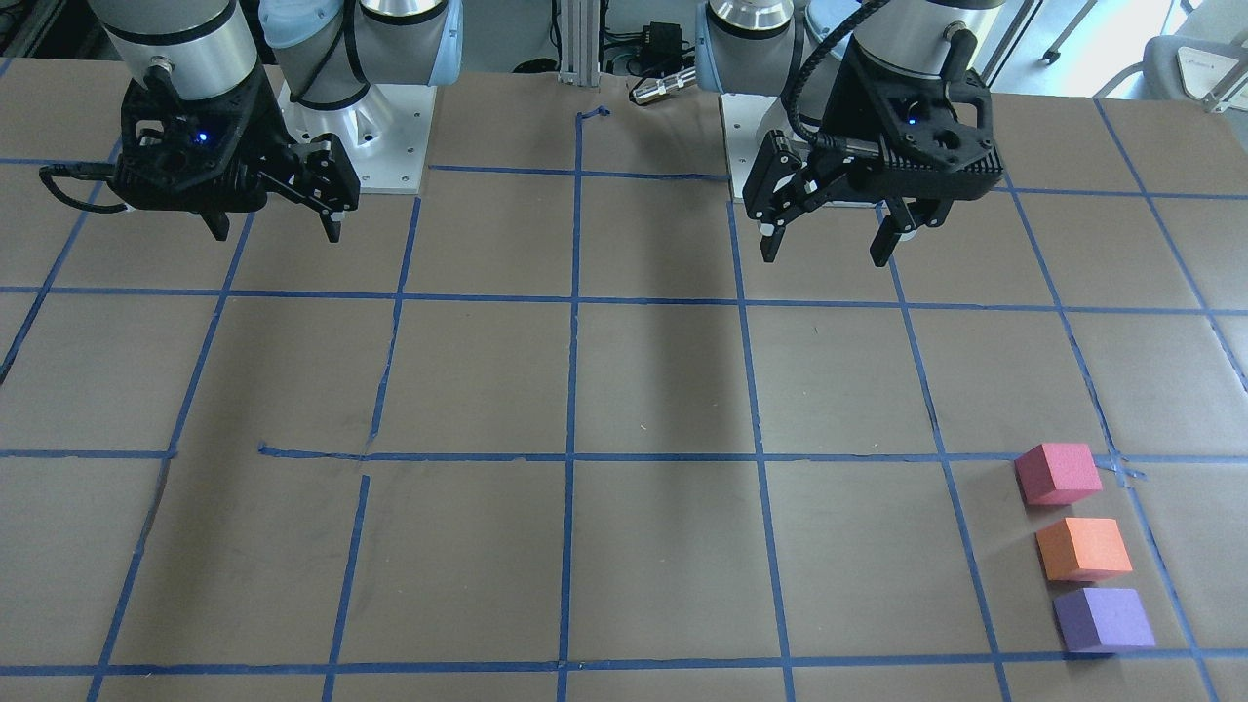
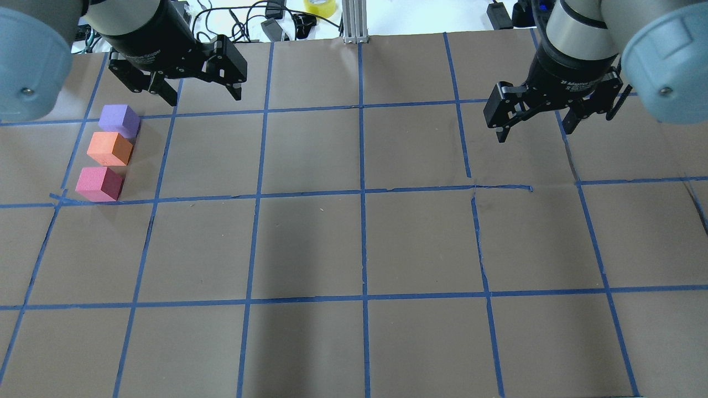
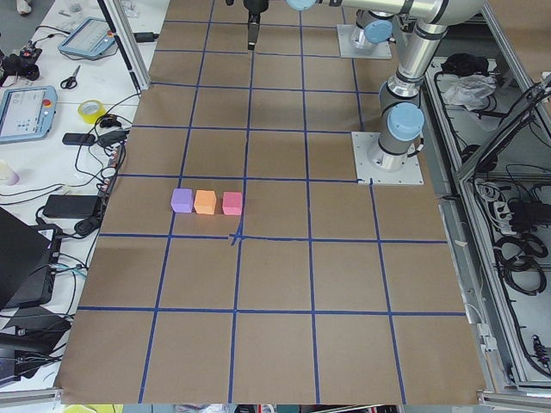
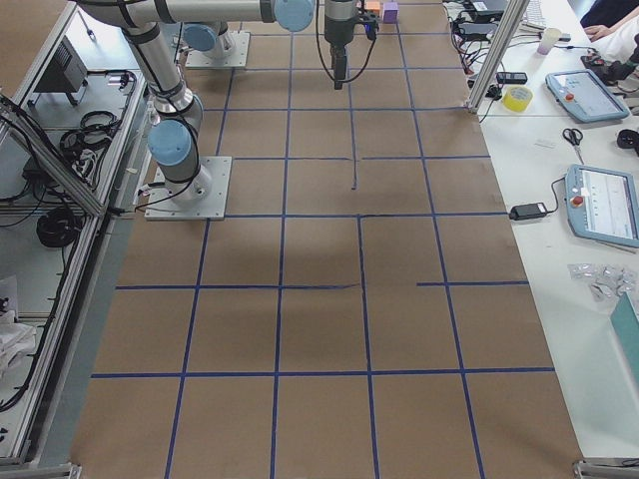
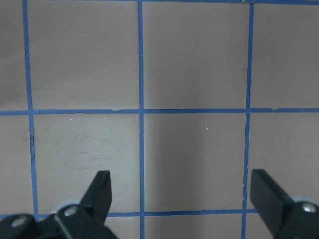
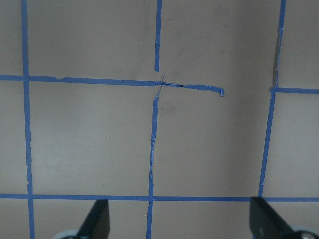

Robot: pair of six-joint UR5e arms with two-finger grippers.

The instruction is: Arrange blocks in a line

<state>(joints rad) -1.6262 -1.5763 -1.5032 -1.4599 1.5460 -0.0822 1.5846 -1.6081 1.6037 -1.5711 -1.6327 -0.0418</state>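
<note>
Brown-paper table w/ blue tape grid; L claw, R claw spread; prob. tablets on side desk.

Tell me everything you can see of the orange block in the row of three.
The orange foam-like cube looks matte, with crisp edges and no visible marks. It sits flat on the brown paper-covered table, far to the robot's left. It is the middle one of a row, between the purple foam-like cube and the pinkish-red foam-like cube. It is close to both, but contact cannot be told. The open left tool hangs clear of it.
</note>
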